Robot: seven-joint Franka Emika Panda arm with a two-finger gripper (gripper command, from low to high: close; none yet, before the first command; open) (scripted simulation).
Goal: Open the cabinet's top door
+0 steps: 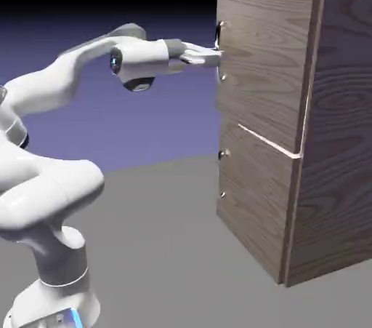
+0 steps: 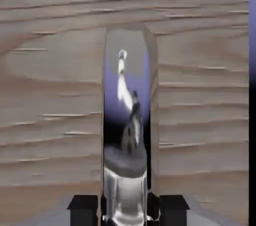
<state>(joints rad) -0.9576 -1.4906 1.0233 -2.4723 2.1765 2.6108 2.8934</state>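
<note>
Exterior view, gripper: you have the gripper (image 1: 218, 58) at the upper handle (image 1: 221, 49), reaching in almost level from the exterior view's left.
Exterior view, top door: the top door (image 1: 267, 54) is the larger upper panel of the cabinet (image 1: 341, 123), above the lower door (image 1: 254, 199); you see no clear swing outward.
Exterior view, likely handling: expect a broad, fairly heavy panel that turns on its far edge, so draw it out along an arc; a straight pull could strain your grip.
Hand view, fingers: your fingertips are closed in on the handle's polished bar, one on each side, pinching it.
Hand view, handle: the metal is mirror-bright and looks stiff and slippery; it probably won't bend, but your fingers could slide along it.
Hand view, where to hold: keep hold of the bar itself, between its mounts, and pull gently at first.
Hand view, door: wood grain lies on both sides of the handle, with a door edge near the picture's right.
</note>
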